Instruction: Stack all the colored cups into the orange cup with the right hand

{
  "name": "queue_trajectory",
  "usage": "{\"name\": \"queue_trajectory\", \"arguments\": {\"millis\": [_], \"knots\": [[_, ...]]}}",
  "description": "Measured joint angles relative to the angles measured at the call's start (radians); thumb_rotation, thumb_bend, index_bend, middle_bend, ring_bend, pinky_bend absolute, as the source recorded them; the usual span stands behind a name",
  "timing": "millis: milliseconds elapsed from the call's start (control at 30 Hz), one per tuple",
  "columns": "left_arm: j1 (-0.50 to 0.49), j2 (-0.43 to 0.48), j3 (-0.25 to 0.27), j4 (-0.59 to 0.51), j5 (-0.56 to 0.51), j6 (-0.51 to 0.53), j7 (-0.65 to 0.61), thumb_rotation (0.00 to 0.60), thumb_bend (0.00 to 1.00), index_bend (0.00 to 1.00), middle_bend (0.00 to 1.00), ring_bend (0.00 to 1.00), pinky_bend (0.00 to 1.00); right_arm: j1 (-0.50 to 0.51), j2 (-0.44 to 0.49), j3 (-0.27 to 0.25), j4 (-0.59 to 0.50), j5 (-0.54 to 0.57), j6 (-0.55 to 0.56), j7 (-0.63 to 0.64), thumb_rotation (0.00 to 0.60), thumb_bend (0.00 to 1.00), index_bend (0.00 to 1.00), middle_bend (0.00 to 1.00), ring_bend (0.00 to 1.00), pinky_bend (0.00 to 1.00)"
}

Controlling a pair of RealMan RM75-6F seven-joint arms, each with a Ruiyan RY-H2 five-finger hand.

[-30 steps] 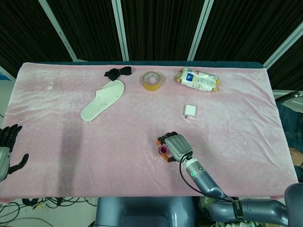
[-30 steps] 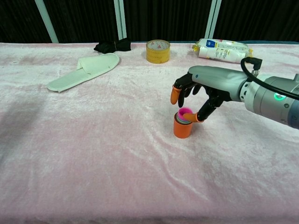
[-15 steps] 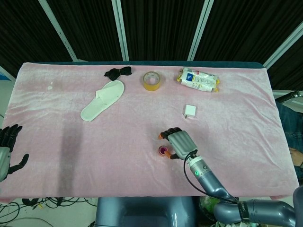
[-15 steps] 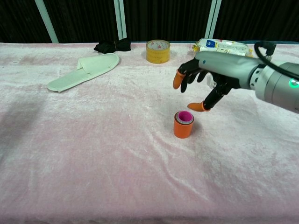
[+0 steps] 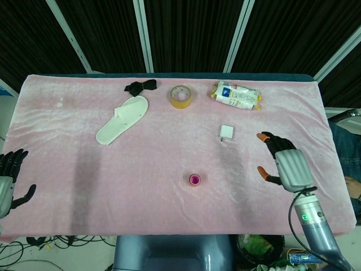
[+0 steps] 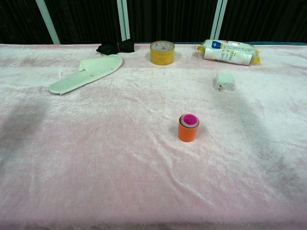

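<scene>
The orange cup [image 6: 188,131] stands upright near the middle of the pink cloth, with a magenta cup [image 6: 190,119] nested inside it along with other coloured rims. From above the stack [image 5: 195,179] shows as a small pink ring. My right hand [image 5: 287,165] hovers well to the right of the stack, fingers spread, holding nothing; it is out of the chest view. At the table's left edge my left hand [image 5: 10,182] is partly visible with its fingers apart and nothing in it.
A white slipper [image 5: 122,119], a black bundle [image 5: 140,86], a yellow tape roll [image 5: 181,96] and a snack packet [image 5: 237,95] lie along the far side. A small white charger [image 5: 227,132] sits right of centre on the pink cloth [image 5: 84,158].
My right hand let go of the cup stack, lifted and swung far to the right, leaving the chest view. The stack stays put. The left hand has not moved.
</scene>
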Motion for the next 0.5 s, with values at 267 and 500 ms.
{"name": "queue_trajectory", "arguments": {"millis": [267, 500], "knots": [[0.004, 0.002, 0.004, -0.008, 0.012, 0.009, -0.002, 0.6, 0.34, 0.03, 0.04, 0.0, 0.01, -0.114, -0.005, -0.059, 0.127, -0.043, 0.088, 0.007, 0.6, 0.19, 0.14, 0.09, 0.17, 0.22], [0.007, -0.003, 0.011, -0.008, 0.028, 0.015, 0.01, 0.6, 0.34, 0.03, 0.04, 0.0, 0.01, -0.155, -0.079, -0.069, 0.331, -0.032, 0.099, 0.017, 0.6, 0.19, 0.14, 0.08, 0.16, 0.22]]}}
